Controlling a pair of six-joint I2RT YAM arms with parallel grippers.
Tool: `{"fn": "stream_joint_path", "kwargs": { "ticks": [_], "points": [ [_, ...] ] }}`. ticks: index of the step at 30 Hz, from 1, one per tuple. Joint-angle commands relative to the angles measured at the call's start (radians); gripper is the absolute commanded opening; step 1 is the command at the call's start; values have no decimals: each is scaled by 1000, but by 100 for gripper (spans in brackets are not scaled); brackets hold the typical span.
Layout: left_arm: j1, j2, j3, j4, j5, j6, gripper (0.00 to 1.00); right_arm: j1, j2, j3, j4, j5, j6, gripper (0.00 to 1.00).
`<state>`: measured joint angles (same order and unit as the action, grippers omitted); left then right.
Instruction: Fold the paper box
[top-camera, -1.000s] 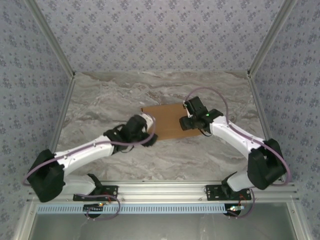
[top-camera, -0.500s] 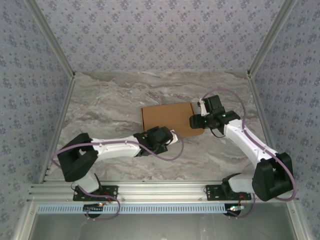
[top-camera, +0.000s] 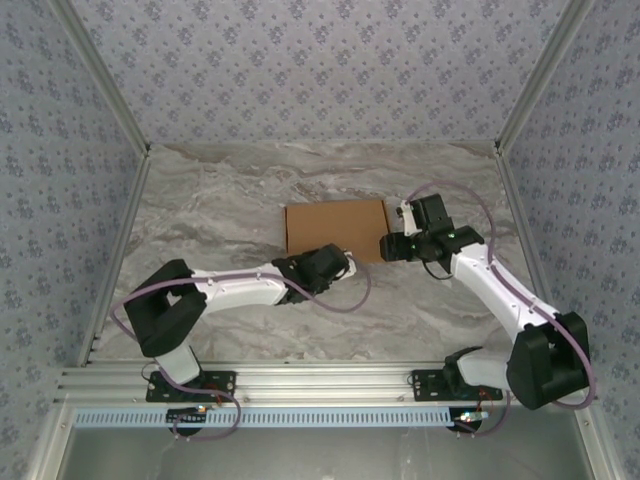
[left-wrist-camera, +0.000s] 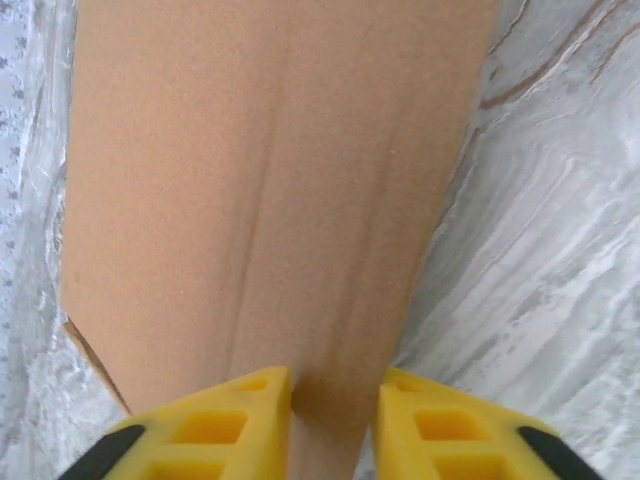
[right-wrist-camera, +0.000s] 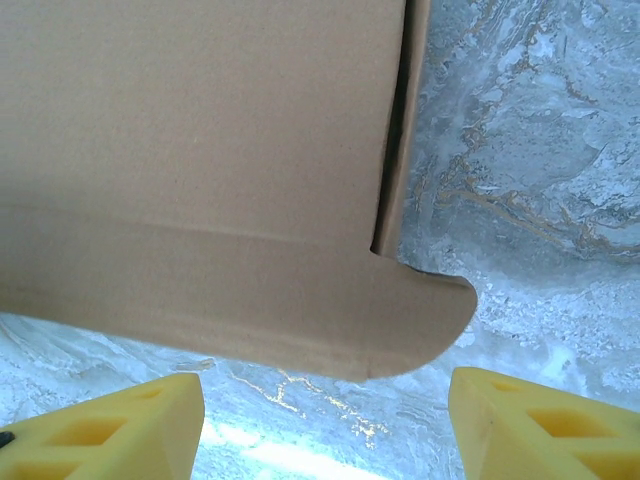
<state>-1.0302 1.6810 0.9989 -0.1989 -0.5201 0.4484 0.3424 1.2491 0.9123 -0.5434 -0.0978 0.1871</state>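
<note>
My left tool (left-wrist-camera: 335, 420), jaws nearly together, sits at the near edge of the paper box (top-camera: 335, 228); I cannot tell whether it grips. The box lies flat mid-desk (top-camera: 220, 200), long axis crosswise. My right tool (right-wrist-camera: 325, 400), jaws apart, faces its right near corner.
</note>
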Motion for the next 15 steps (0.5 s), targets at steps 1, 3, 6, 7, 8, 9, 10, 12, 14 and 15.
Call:
{"fn": "stream_joint_path", "kwargs": {
  "ticks": [1,3,6,7,8,9,10,12,14,15],
  "points": [
    [31,-50,51,-47,31,3,17,-1,-43,-11,-14,1,11,67],
    [46,-57,61,-49,36,14,12,4,-66,-18,-12,7,9,67],
    [69,-70,85,-62,45,31,5,14,-105,-24,-10,7,0,68],
    [78,-75,96,-70,45,36,3,21,-122,-28,-7,4,-7,68],
    [85,-80,104,-78,48,40,1,31,-138,-33,-1,1,-12,67],
    [94,-86,113,-86,51,42,0,43,-161,-41,8,0,-18,68],
    [103,-92,124,-95,55,42,0,57,-180,-50,22,-4,-22,68],
    [118,-104,142,-110,64,43,0,81,-220,-67,51,-19,-29,67],
    [136,-115,162,-122,74,44,0,104,-247,-82,80,-33,-33,68],
    [146,-122,179,-139,83,48,0,116,-255,-89,96,-42,-37,67]
  ]
}}
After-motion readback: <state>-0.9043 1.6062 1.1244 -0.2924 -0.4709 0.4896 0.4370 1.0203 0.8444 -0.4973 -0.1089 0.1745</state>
